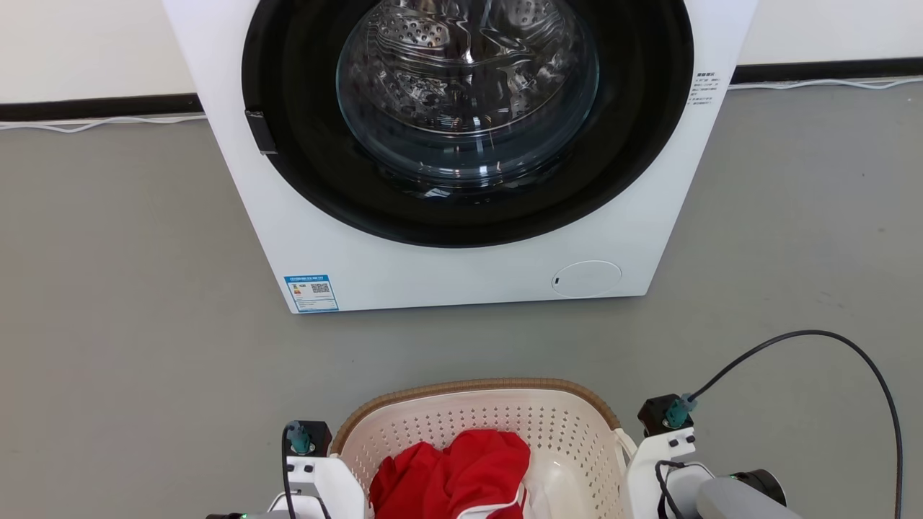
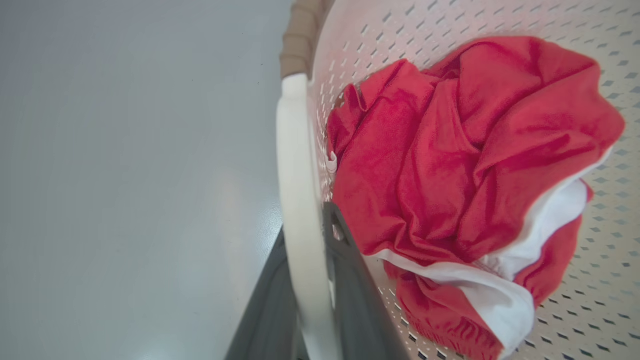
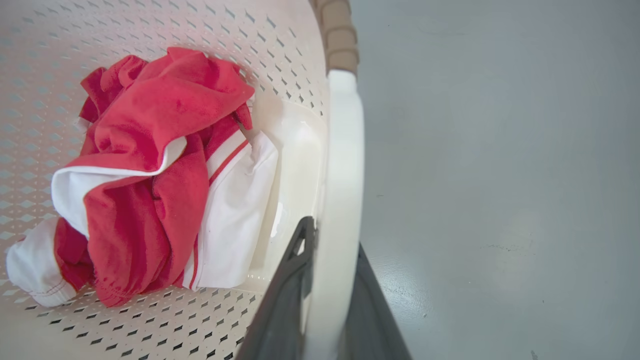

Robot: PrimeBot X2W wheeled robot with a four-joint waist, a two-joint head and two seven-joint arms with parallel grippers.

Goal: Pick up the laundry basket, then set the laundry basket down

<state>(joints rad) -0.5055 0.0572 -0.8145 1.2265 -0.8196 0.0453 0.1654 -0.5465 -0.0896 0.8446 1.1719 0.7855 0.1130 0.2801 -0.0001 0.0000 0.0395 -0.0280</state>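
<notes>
The laundry basket (image 1: 476, 387) sits at 6 o'clock in the head view with red-and-white clothes (image 1: 451, 472) inside. The washing machine (image 1: 461, 274) stands at 12, across grey floor (image 1: 130, 324). The wrist views add the grip: the left gripper (image 2: 307, 225) clamps the left handle (image 2: 295, 150) and the right gripper (image 3: 332, 237) the right handle (image 3: 345, 150), each with one finger inside and one outside. Whether the basket is lifted, I cannot tell.

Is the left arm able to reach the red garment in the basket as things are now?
Probably not: the left end effector is clamped on the laundry basket's white handle. The red garment lies uncovered just beside it, so releasing first should free the way.
</notes>
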